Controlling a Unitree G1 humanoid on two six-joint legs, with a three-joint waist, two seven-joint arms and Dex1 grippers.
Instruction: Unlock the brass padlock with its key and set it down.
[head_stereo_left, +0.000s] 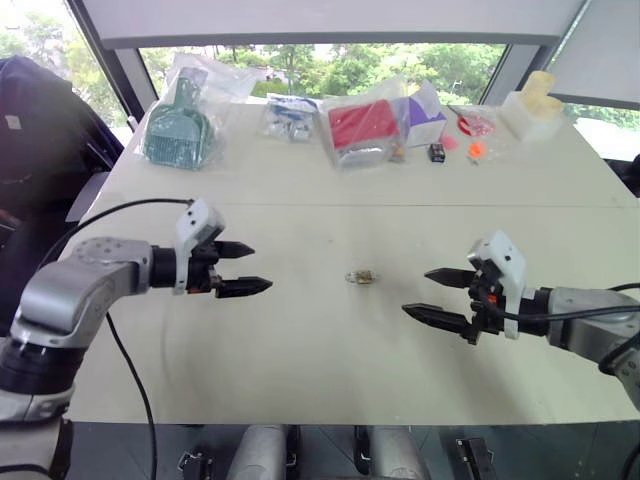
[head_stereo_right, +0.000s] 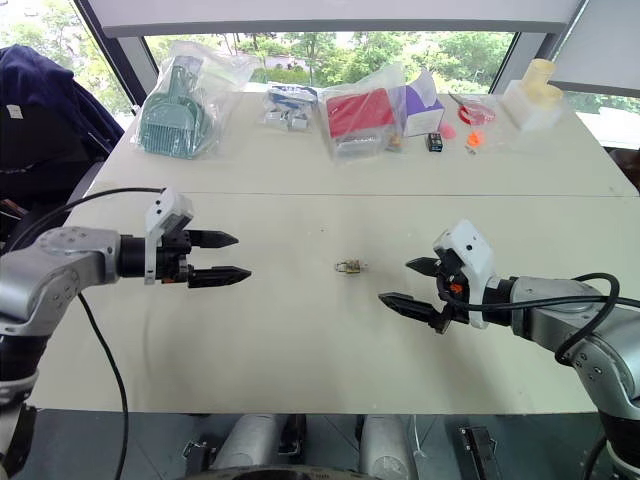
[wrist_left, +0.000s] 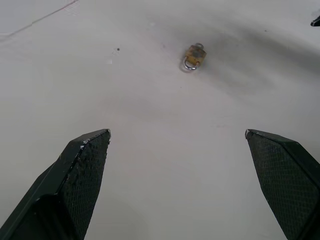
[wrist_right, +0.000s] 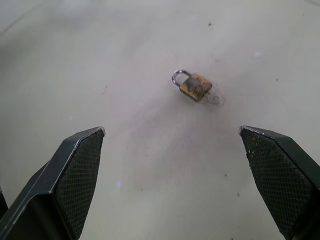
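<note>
Lying flat near the middle of the pale counter (head_stereo_left: 300, 330), the brass padlock (head_stereo_left: 361, 276) rested on its side, untouched, between the two pincers and well apart from each. Its yellow body and thin silver shackle loop showed clearly in the right wrist view (wrist_right: 192, 85), where a small wire ring, perhaps belonging to a key, lay touching the end of the body opposite the shackle; whether a key sat in the lock could not be told. The left pincer (head_stereo_left: 243, 268) hovered above the counter on the robot's left, its two black fingers (wrist_left: 82, 170) spread wide apart and holding nothing, their tips directed toward the padlock. The right pincer (head_stereo_left: 437, 293) hovered on the opposite side in a mirrored pose, its fingers (wrist_right: 75, 175) likewise spread wide and empty. Along the far edge of the counter stood a row of items: a clear bag holding a green plastic piece (head_stereo_left: 182, 128), a smaller clear bag of small parts (head_stereo_left: 291, 115), a bag enclosing a red box (head_stereo_left: 362, 125), a purple and white carton (head_stereo_left: 425, 118), a small black object (head_stereo_left: 437, 152), some orange and red bits (head_stereo_left: 474, 140), and a white block topped by a cream-coloured shape (head_stereo_left: 533, 106). Windows with green foliage lay beyond.
</note>
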